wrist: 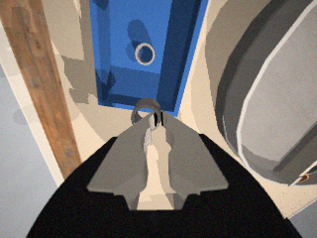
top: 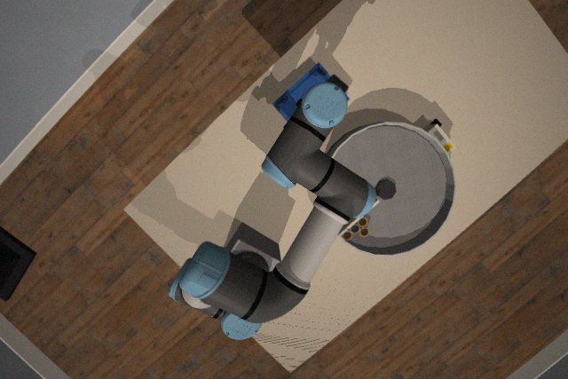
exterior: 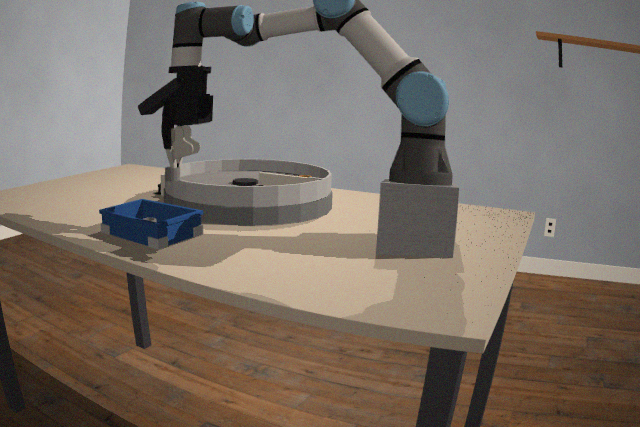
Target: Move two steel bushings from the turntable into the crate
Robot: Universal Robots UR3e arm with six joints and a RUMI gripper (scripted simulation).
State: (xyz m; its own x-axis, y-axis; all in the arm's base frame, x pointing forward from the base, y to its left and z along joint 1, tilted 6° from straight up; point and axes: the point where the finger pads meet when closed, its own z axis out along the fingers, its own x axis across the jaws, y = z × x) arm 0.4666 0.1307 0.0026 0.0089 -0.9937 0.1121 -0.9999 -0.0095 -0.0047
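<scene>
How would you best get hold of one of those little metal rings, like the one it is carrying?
By its thin wall, from above. The steel bushing is a short open sleeve, so one finger goes inside the bore and one outside, pinching the rim. That is how the tool holds it now, near the edge of the blue crate.

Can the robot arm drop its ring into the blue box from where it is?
Probably yes. The gripper, shut on a steel bushing, hangs at the blue crate's near edge, nothing between them; one bushing already lies inside.
</scene>
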